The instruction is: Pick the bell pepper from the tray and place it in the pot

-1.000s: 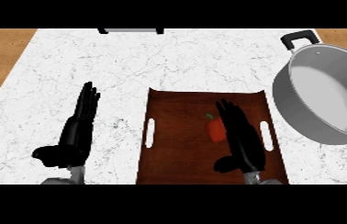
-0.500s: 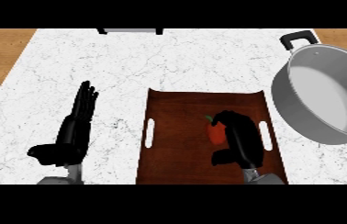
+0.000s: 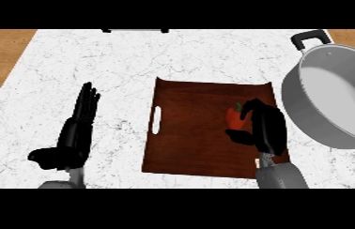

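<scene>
Marbled white desk [image 3: 208, 54] | red bell pepper [image 3: 235, 118] lies at the right side of the brown tray [image 3: 194, 129] (green stem pointing away) | right hand [image 3: 267, 129] clenched round pepper, fingers over its top, thumb below | grey pot [image 3: 326, 92] just right of tray | left hand [image 3: 73, 139] released, fingers straight, resting left of tray

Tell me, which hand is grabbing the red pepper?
The right hand, curled round the pepper at the tray's right side. The left hand is open, fingers straight, holding nothing.
</scene>
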